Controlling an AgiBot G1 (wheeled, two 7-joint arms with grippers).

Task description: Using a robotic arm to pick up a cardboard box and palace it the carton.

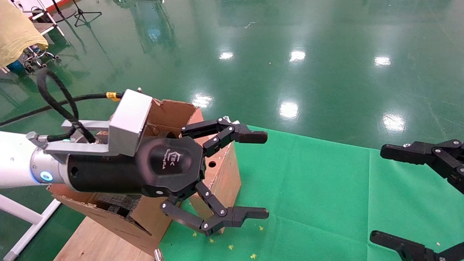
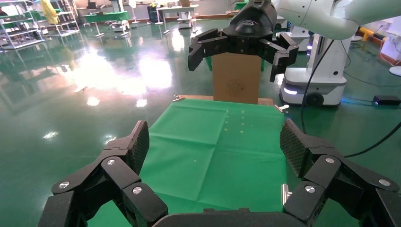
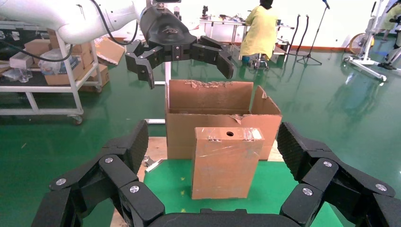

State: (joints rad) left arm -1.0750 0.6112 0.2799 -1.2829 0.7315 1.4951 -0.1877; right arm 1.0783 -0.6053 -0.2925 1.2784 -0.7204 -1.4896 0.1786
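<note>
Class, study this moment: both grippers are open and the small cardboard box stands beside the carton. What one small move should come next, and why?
Probably lower the left gripper so its open fingers straddle the cardboard box. The box stands upright on the green cloth against the carton, ungrasped, and the left gripper hangs above it. The right gripper waits open, farther off.

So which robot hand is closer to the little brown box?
The left. The left gripper hangs open right above the cardboard box, beside the carton. The right gripper waits open, farther off across the green cloth.
</note>
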